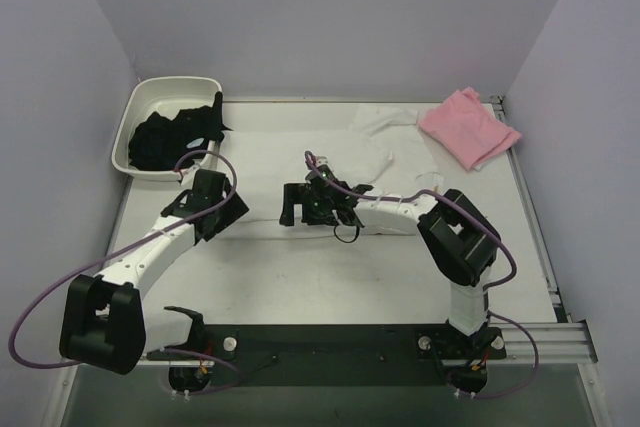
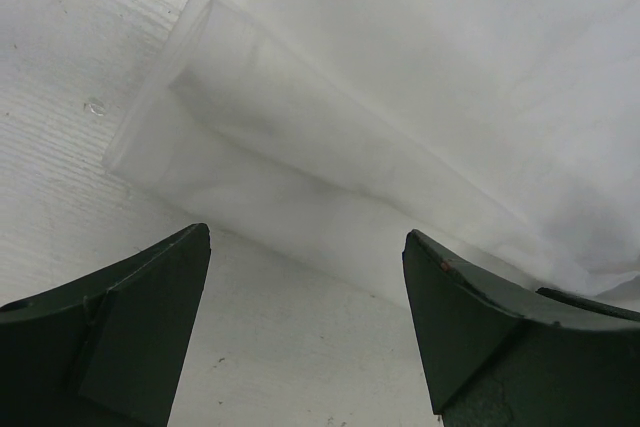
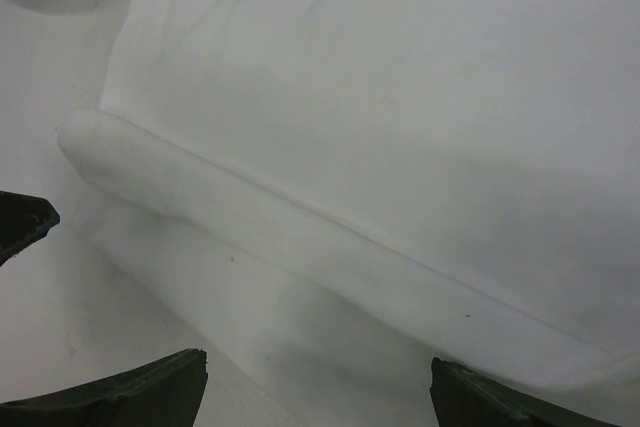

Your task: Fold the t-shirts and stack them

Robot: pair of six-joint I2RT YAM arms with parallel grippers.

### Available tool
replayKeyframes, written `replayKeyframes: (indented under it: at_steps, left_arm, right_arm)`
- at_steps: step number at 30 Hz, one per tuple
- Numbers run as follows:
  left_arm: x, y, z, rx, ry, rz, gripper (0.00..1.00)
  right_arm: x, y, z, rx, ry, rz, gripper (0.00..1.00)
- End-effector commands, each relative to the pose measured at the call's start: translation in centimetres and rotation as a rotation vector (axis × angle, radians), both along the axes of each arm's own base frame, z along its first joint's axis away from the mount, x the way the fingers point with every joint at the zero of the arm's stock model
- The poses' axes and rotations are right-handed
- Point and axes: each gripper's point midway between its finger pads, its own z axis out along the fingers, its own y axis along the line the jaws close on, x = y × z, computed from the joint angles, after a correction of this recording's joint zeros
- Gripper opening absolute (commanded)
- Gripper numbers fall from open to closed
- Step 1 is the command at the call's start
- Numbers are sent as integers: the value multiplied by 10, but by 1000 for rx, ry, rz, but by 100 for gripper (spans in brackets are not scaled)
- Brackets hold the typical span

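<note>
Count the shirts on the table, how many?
2. A white shirt lies spread in the middle; a folded pink shirt sits at the far right corner. The dark cloth in the tub may hide more.

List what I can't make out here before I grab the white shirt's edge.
- White t-shirt outline: top view, washed out against the white table; the right arm covers part of it.
- Anything under the black cloth in the tub: top view, the cloth covers it.
- Right gripper: right wrist view, mostly cut off by the bottom edge.
</note>
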Motion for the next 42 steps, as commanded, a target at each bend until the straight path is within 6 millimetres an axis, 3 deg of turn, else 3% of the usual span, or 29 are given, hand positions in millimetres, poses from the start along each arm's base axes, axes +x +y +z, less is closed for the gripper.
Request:
replayKeyframes:
  at_steps: [1, 31, 38, 41, 42]
  left_arm:
    - [6, 3, 15, 0, -72, 14, 88]
    - [-3, 15, 11, 29, -65, 11, 88]
    - [-8, 15, 9, 26, -62, 9, 88]
    - [-8, 17, 10, 31, -71, 16, 88]
    - [-8, 18, 10, 33, -70, 18, 88]
  right_arm:
    - [11, 20, 19, 58, -48, 4, 96]
    - [83, 48, 16, 25, -225, -100, 95]
    - [107, 45, 44, 25, -351, -164, 96]
    - [103, 45, 68, 35, -408, -163, 96]
    - [102, 43, 87, 48, -443, -173, 96]
